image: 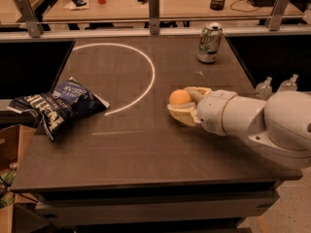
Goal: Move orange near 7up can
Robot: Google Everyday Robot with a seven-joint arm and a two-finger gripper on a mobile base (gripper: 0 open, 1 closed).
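Observation:
The orange (179,96) lies on the dark table (146,149), right of centre. My gripper (181,102) reaches in from the right. Its pale fingers (182,115) sit on either side of the orange and are closed against it. The orange rests at table height. The 7up can (210,43) stands upright at the table's far right edge, well behind the orange and a little to its right. My white arm (272,123) covers the table's right front part.
A dark blue chip bag (58,106) lies at the left edge. A white arc (148,74) is painted on the table. Two plastic bottles (277,85) stand off the right side. A cardboard box (9,152) sits low on the left. A railing (154,13) runs behind.

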